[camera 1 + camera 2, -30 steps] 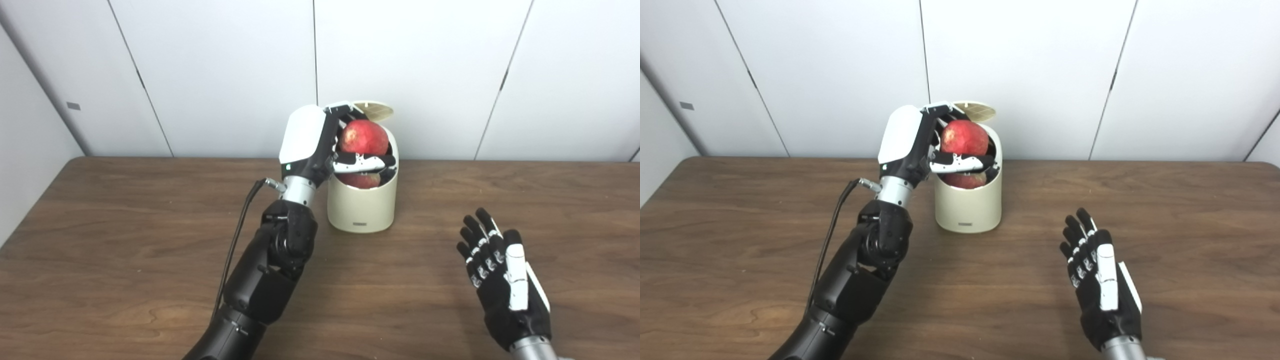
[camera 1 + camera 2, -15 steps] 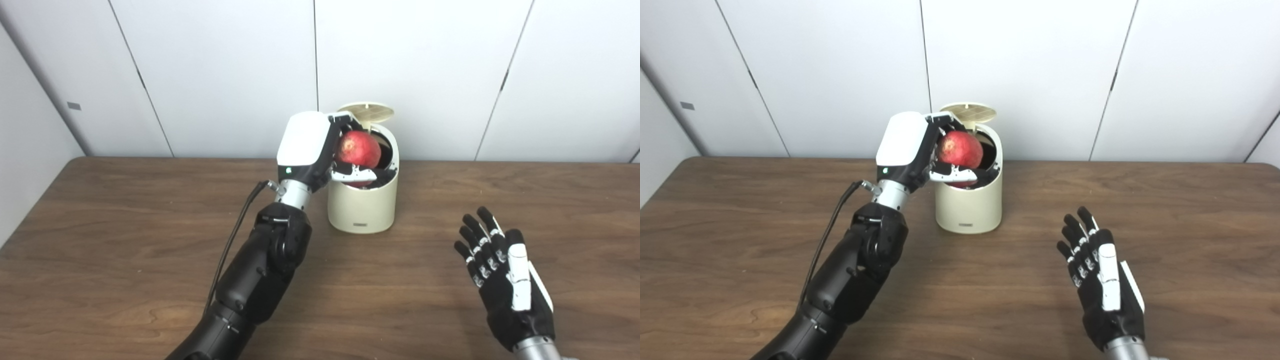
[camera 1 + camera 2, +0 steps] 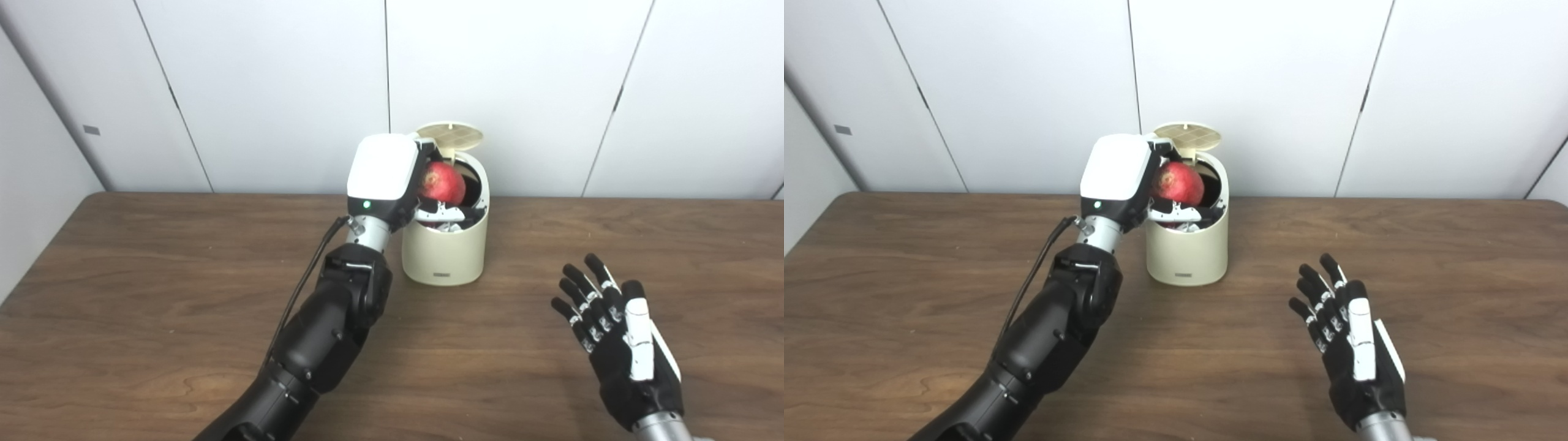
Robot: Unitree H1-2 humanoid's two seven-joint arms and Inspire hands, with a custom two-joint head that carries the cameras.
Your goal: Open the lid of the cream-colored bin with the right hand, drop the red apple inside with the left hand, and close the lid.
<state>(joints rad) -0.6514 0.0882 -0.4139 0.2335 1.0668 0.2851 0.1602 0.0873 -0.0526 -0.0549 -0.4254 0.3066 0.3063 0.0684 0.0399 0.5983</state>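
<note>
The left hand (image 3: 386, 177) comes in from the left and sits at the left side of the bin's mouth, its white back facing the cameras and its fingers (image 3: 442, 213) curled around the apple (image 3: 442, 182). The grip is starting to loosen on the fruit: fingers show beneath and beside it, with the thumb side hidden behind the hand.

The apple is at the mouth of the bin (image 3: 446, 251), partly below the rim and partly above it, lying toward the left of the opening. This is the relation that matters: the fruit is directly over the cavity, so a release should send it straight down rather than onto the rim. It has no marked long axis, so its orientation counts for little. I judge the drop step to be nearly done, needing only the fingers to spread and the hand to lift clear up and to the left.

The lid (image 3: 450, 133) stands open behind the bin, tipped back toward the wall, with its ribbed underside showing.

Further right, well apart from the bin, the right hand (image 3: 618, 343) hovers over the table (image 3: 153, 294) with fingers spread and nothing in it. It is the freer hand for the lid, though the left is far nearer to it now.
</note>
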